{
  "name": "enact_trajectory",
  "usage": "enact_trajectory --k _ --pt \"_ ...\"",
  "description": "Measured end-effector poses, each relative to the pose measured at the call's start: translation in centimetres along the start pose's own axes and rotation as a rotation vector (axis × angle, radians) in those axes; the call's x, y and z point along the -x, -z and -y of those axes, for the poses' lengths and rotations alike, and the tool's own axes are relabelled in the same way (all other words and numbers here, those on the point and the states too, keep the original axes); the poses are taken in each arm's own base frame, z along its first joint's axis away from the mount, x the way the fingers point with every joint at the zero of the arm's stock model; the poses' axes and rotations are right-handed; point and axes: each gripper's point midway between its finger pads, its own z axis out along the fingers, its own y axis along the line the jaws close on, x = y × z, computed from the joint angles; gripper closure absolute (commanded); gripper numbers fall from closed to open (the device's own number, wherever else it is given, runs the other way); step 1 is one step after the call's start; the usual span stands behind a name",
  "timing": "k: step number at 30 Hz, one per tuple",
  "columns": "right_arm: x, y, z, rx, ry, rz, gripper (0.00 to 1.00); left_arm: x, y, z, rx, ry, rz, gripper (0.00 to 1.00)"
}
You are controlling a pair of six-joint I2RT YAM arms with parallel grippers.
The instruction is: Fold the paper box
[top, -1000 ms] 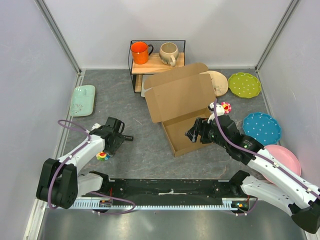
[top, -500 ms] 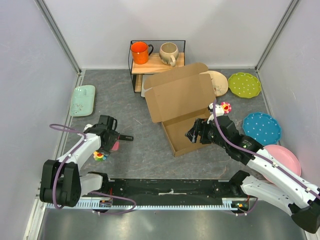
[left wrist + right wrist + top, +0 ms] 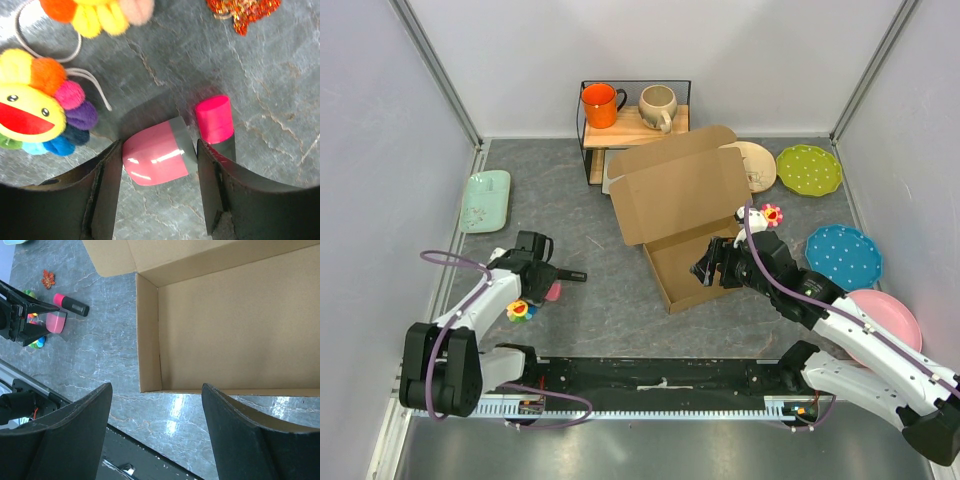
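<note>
The paper box point(image 3: 678, 200) is brown cardboard in the middle of the table, with its lid flap raised toward the back and its shallow tray point(image 3: 685, 268) in front. In the right wrist view the tray's inside point(image 3: 240, 325) is empty. My right gripper point(image 3: 712, 268) is open and hovers over the tray's near right corner, touching nothing; it also shows in the right wrist view point(image 3: 157, 435). My left gripper point(image 3: 542, 284) is far left of the box and low over the table. It has closed on a small pink capped object point(image 3: 157, 157), held between its fingers point(image 3: 107, 190).
A pink highlighter point(image 3: 216, 122), a rainbow plush flower point(image 3: 35, 112) and an orange glitter leaf point(image 3: 245, 12) lie by the left gripper. A rack holds an orange mug point(image 3: 600, 104) and a beige mug point(image 3: 657, 106). Plates point(image 3: 844, 255) line the right; a mint tray point(image 3: 485, 200) sits left.
My left gripper has shifted a little left and back, and has closed on the pink object. The right arm and the box have not moved.
</note>
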Motion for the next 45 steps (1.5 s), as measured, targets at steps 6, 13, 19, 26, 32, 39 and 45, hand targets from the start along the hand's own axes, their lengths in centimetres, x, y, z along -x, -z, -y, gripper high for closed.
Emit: enact_trajectory --k 6,13,19,26,32,39,45 --pt "0.4 0.2 -0.1 -0.006 0.006 0.005 0.21 -0.3 2.4 2.2 -0.133 0.009 -0.043 0.78" --pt "4.2 1.8 -2.0 0.023 0.021 0.093 0.21 -0.4 11.5 10.7 -0.464 -0.058 -0.040 0.82" --pt "6.2 3.1 -2.0 -0.013 0.050 0.143 0.21 -7.6 19.6 17.0 -0.676 -0.272 -0.123 0.83" --pt "9.8 7.2 -1.3 -0.093 0.091 0.253 0.20 -18.6 22.8 24.1 -0.753 -0.562 -0.165 0.83" --pt "10.3 10.4 0.3 -0.141 0.092 0.324 0.20 -27.2 16.2 26.5 -0.640 -0.780 -0.213 0.65" --pt "9.8 10.3 2.0 -0.223 0.110 0.307 0.09 -28.3 11.7 23.9 -0.497 -0.892 -0.223 0.29" --pt "9.1 9.1 3.4 -0.294 0.117 0.288 0.06 -24.7 15.8 24.0 -0.590 -0.879 -0.145 0.01"
